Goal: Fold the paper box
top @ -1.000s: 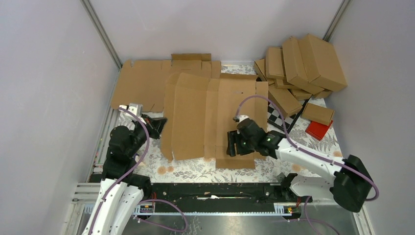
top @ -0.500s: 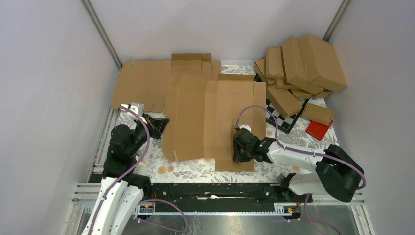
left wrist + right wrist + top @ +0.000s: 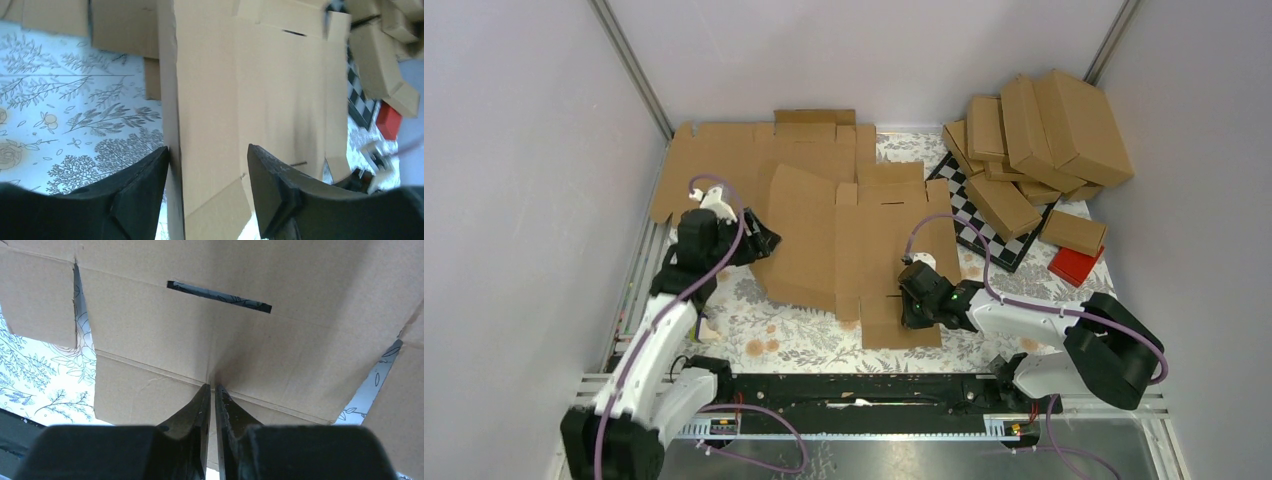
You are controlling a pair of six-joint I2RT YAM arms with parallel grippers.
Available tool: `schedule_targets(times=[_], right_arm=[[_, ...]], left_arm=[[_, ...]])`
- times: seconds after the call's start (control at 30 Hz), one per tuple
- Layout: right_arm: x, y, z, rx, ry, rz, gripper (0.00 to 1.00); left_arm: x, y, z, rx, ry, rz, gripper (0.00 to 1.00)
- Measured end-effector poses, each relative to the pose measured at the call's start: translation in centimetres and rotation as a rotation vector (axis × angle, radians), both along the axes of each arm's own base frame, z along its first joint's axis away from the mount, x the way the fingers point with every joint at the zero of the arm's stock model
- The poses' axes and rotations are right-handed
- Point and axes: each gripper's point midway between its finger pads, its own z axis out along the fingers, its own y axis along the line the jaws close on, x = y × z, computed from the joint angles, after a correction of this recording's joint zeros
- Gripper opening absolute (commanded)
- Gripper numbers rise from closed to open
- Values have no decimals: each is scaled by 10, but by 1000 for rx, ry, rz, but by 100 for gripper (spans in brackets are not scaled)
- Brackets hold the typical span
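The paper box (image 3: 844, 240), a large brown corrugated cardboard die-cut sheet with notched flaps, slots and crease lines, is lying mostly unfolded in the middle of the flower-patterned table (image 3: 774, 345). Its far part is overlapping another flat brown cardboard sheet (image 3: 714, 165) near the back wall.

The left pincer (image 3: 207, 149) is standing wide at the sheet's left edge, its black fingers (image 3: 145, 190) straddling the outer panel; one finger is touching the cardboard edge, the other is sitting apart from it.

The right pincer (image 3: 212, 386) is narrowed almost to nothing and is resting its tips on the sheet near its front edge, just below a long slot (image 3: 220, 296), where the cardboard is lying flat under the fingertips.

At the far right, a pile of folded brown cardboard cartons (image 3: 1044, 130) is resting partly on a black-and-white checkered board (image 3: 994, 235), with a small red block (image 3: 1074, 265) just beside it.
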Motion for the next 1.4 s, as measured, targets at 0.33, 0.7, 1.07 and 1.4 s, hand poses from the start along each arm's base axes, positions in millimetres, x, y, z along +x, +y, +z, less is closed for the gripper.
schedule_targets(times=[0.33,0.7,1.07,1.4], right_arm=[[1,0,0,-6,-12,24,15],[2,-5,1,-23,-34,49,15],[2,-5,1,-32,-40,74,16],[1,-4,1,-36,-37,91,17]], left_arm=[[67,50,-79,-187,464,112,68],[95,68,-70,-200,446,96,73],[126,95,-81,-62,440,179,67],[160,45,-45,57,341,123,72]])
